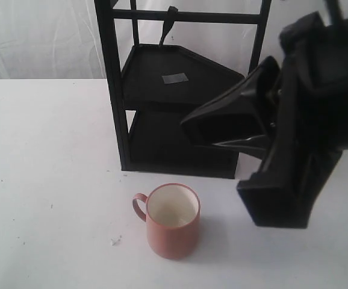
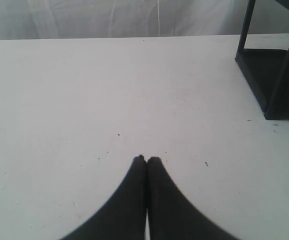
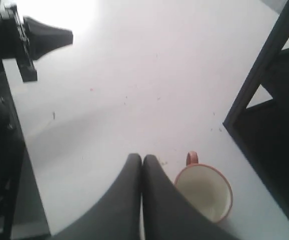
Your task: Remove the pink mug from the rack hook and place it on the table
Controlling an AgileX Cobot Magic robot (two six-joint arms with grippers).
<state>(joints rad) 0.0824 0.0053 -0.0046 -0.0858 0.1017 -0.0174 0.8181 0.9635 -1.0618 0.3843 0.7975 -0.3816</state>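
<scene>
The pink mug [image 1: 173, 232] stands upright on the white table [image 1: 47, 156], in front of the black rack, handle to the left, cream inside showing. The rack hook [image 1: 167, 27] hangs bare from the top crossbar. My right gripper [image 1: 186, 125] is shut and empty, hovering above and to the right of the mug, in front of the rack's shelves. In the right wrist view the mug [image 3: 204, 192] sits just beside the closed fingertips [image 3: 142, 159], apart from them. My left gripper [image 2: 146, 159] is shut on nothing, well above bare table [image 2: 109, 85].
The tall black rack [image 1: 117, 90] with two shelves stands behind the mug; its lower corner shows in the left wrist view [image 2: 269, 75]. A small white scrap [image 1: 115, 241] lies left of the mug. The left arm [image 3: 39, 35] appears far across the table.
</scene>
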